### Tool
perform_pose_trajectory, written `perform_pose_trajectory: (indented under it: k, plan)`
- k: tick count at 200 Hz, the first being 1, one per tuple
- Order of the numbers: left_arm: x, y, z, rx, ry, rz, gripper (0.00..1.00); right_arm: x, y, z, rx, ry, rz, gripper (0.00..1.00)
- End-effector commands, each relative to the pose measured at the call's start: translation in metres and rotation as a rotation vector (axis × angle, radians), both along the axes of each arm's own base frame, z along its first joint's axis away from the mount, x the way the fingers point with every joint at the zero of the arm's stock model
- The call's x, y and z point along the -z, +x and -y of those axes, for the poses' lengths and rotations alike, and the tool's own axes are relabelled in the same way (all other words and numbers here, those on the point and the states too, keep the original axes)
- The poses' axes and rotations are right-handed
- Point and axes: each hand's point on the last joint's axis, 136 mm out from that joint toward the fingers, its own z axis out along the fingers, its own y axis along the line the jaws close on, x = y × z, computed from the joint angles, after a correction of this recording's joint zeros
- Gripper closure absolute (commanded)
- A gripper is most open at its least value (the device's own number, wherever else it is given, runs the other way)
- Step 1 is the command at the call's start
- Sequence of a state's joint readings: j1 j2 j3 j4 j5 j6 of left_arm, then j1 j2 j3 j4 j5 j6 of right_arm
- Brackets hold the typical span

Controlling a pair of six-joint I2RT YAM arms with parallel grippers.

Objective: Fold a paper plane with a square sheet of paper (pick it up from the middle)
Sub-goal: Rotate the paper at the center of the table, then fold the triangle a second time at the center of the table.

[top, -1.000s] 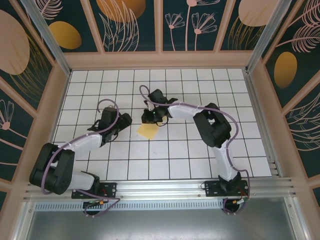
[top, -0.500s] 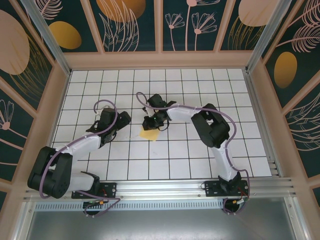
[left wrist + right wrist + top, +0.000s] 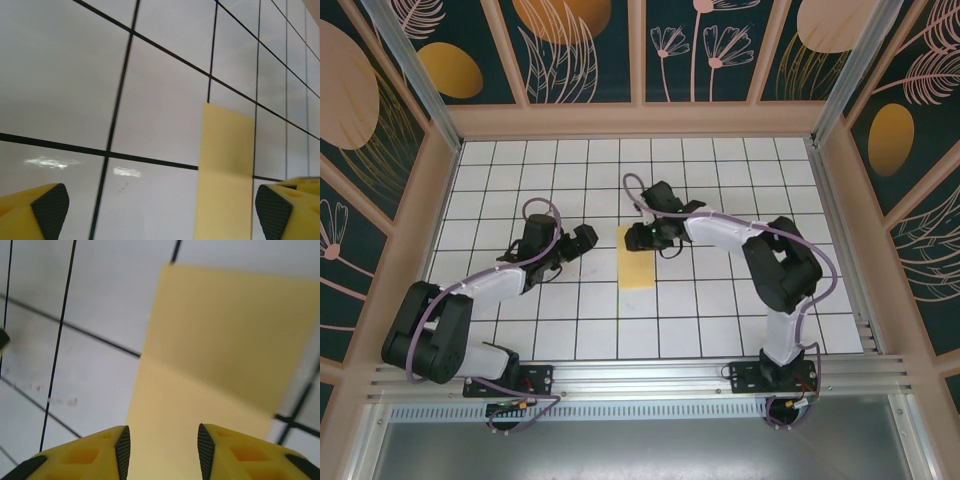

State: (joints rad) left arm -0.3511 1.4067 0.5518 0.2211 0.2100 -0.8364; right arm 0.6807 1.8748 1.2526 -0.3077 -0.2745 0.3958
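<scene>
Square sheet of paper (image 3: 637, 270) is lying flat on the white gridded bench (image 3: 700, 320), and from above it is showing as a narrow pale-yellow rectangle, its long sides running from the near edge toward the far wall. A faint line is crossing the sheet (image 3: 215, 355) in the right wrist view, with the paper looking slightly darker on one side of it; whether this is a crease or the edge of a folded layer cannot be told.

The right end effector (image 3: 638, 238) is hovering over the far end of the sheet, its arm reaching in from the sheet's right side. In the right wrist view this end effector (image 3: 161, 437) is pointing down at the paper with its two yellow fingers (image 3: 100, 450) standing apart, the paper showing plainly in the gap between the dark pads. Nothing is being pinched there, and no corner of the sheet is lifting.

The left end effector (image 3: 585, 238) is sitting just to the left of the sheet, clear of it. In the left wrist view its fingers (image 3: 50, 207) are spread wide, one at each lower corner of the picture (image 3: 161, 207), holding nothing, and the sheet (image 3: 225, 175) is lying ahead of the right-hand finger across a black grid line.
</scene>
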Motion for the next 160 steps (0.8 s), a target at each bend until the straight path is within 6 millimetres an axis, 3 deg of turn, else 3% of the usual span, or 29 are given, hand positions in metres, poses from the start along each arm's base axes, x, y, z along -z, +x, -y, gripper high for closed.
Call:
perform_pose_trajectory:
  k: [1, 37, 84, 160]
  plan:
    - [-0.002, -0.009, 0.027, 0.071, -0.114, -0.020, 0.05, 0.003, 0.019, 0.012, 0.175, -0.018, 0.010, 0.56]
    - [0.006, -0.021, 0.052, 0.081, -0.161, -0.101, 0.12, 0.021, 0.018, 0.010, 0.177, -0.019, -0.050, 0.56]
    - [0.017, -0.042, 0.069, 0.091, -0.220, -0.184, 0.18, 0.037, 0.011, 0.002, 0.140, 0.025, -0.113, 0.62]
    - [0.016, -0.060, 0.083, 0.112, -0.282, -0.231, 0.19, 0.067, 0.001, 0.024, 0.182, 0.011, -0.194, 0.63]
